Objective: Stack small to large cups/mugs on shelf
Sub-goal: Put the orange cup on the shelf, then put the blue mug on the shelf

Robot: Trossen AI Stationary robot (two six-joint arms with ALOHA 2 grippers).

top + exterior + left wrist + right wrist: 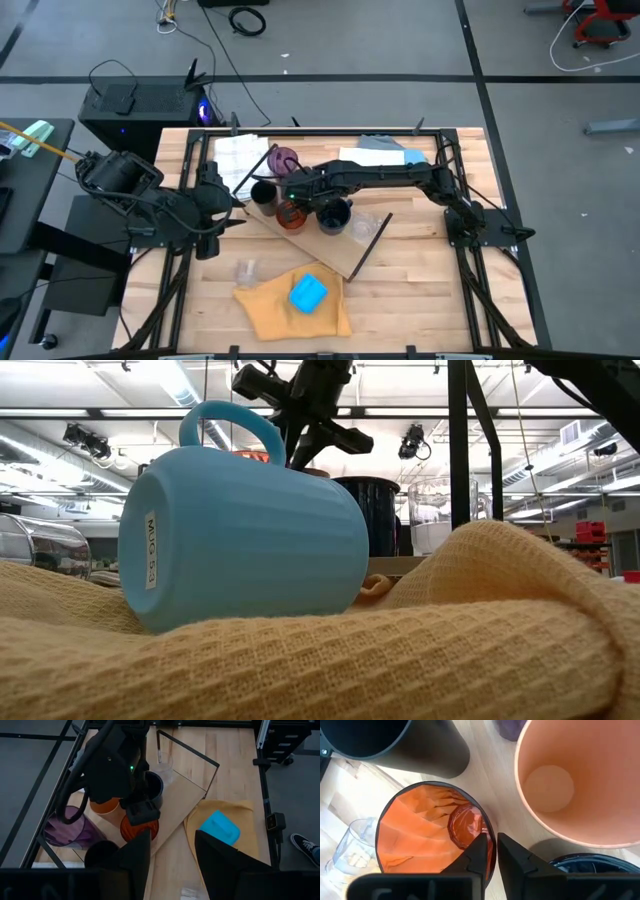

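Bright blue mug (240, 530) lies on its side on the yellow cloth (480, 630), well short of the shelf (335, 245), so you have it left to place. On the shelf, your right gripper (490, 851) hangs over the amber ribbed cup's (435, 827) rim, jaws narrowly apart, holding nothing. Your left gripper (172, 852) waits beside the shelf, jaws apart and empty. Black cup (395, 745), light orange cup (575, 780) and navy mug (334, 215) already stand there.

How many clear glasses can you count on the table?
2. One clear glass stands on the shelf beside the navy mug; the other glass lies on its side off it on the tabletop, near the yellow cloth. The arms might hide more.
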